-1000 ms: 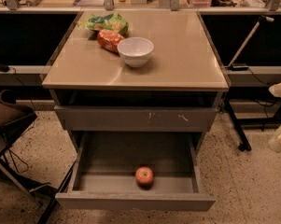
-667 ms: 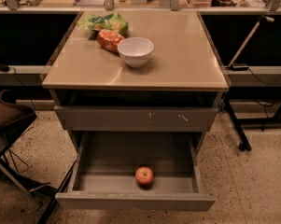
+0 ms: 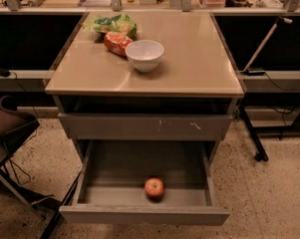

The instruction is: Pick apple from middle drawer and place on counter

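The small red apple [image 3: 154,187] with a yellowish blush lies on the flat grey floor of the open middle drawer [image 3: 114,183], near the front panel and a little right of centre. The drawer is pulled out towards me, low in the view. Above it the glossy tan counter [image 3: 189,59] tops the grey cabinet. The gripper is not in view, and no part of the arm shows.
On the counter stand a white bowl [image 3: 145,55], an orange-red snack bag [image 3: 115,42] and a green bag [image 3: 112,24] at the back left. A closed scratched drawer front [image 3: 144,126] sits above the open drawer. A dark chair [image 3: 10,128] stands at left, a stand leg [image 3: 251,133] at right.
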Action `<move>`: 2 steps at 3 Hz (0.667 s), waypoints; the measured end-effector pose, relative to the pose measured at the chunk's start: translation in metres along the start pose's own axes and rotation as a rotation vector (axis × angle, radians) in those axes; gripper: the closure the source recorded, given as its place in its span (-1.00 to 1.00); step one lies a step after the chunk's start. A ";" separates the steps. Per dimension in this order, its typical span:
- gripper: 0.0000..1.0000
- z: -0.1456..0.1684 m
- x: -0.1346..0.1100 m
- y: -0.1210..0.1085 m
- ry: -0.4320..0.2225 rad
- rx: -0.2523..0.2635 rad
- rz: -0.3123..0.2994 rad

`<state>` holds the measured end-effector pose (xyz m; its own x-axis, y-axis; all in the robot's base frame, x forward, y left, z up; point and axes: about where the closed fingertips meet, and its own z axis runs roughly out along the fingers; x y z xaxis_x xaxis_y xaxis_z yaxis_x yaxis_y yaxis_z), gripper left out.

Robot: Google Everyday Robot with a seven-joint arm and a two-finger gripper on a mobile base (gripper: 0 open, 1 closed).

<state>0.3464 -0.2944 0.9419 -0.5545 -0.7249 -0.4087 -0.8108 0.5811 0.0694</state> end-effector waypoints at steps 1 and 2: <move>-1.00 0.029 -0.004 0.010 -0.050 0.012 -0.027; -1.00 0.092 -0.021 0.032 -0.084 0.003 -0.066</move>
<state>0.3494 -0.2266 0.8694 -0.4818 -0.7283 -0.4873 -0.8448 0.5339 0.0373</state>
